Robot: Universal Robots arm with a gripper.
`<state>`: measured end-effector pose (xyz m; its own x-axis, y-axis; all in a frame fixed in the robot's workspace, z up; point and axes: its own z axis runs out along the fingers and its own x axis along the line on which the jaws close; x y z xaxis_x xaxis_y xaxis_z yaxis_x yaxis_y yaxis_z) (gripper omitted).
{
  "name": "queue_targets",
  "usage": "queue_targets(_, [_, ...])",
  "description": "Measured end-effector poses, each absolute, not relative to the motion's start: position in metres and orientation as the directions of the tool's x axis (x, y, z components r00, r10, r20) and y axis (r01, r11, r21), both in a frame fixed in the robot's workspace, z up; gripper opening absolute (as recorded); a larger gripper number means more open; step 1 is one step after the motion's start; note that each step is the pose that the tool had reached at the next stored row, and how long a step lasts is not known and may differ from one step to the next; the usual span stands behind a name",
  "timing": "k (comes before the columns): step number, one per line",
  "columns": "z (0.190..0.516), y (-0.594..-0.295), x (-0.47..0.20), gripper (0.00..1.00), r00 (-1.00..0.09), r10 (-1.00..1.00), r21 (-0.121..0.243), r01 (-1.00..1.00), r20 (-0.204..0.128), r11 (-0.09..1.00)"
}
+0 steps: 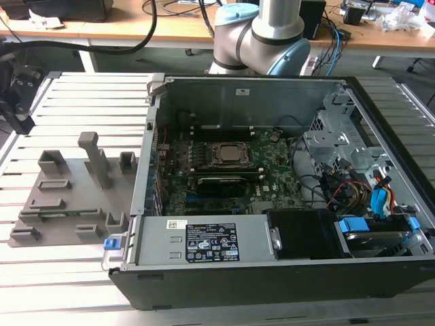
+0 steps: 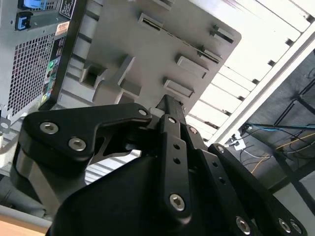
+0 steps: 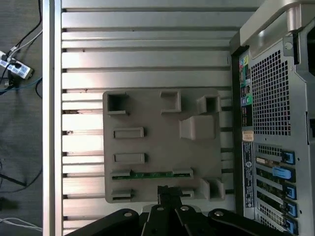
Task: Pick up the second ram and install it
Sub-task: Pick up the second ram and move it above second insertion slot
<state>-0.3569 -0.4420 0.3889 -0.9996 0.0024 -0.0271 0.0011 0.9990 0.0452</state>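
**A:** Where's the stick they're after?

**B:** The second ram (image 3: 147, 174) is parked on the grey fixture plate (image 3: 157, 135). It stands on edge in 1 of the slots, with just a thin green strip showing between 2 grey end blocks.

**A:** And the gripper?

**B:** The gripper (image 3: 166, 191) hangs over the plate's edge. Its black fingers are pressed together with nothing between them. It's near the ram but well above it, not touching.

**A:** What's crowding it?

**B:** Mostly the open computer case (image 1: 272, 288). It sits just beside the plate, on the exterior view's right. Its perforated rear panel (image 3: 268, 98) faces the plate with only a sliver of table between them. On the plate itself, a tall grey post (image 1: 95, 159) and a few square pockets stick up around the slots. Inside the case I can see the motherboard (image 1: 275, 170), the processor socket (image 1: 231, 155) and the labelled power supply (image 1: 204, 243).

**A:** Any room to swing?

**B:** Away from the case, yes. Bare slats of the slatted table (image 1: 88, 95) run out to the side rail (image 3: 47, 123). Past that rail there's dark floor with loose cables (image 3: 12, 69). The arm's base (image 1: 258, 34) stands behind the case.
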Motion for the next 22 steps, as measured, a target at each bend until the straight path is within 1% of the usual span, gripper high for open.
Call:
queue_targets(5, [0.3889,-0.4419,-0.3569,0.11,-0.974,-0.223,0.045,-0.224,-0.027,0.973])
queue_targets(9, [0.3889,-0.442,-0.3568,0.11,-0.943,-0.331,0.04,-0.332,-0.025,0.943])
queue_targets(22, [0.389,-0.4419,-0.3569,0.11,-0.856,-0.517,0.032,-0.517,-0.022,0.855])
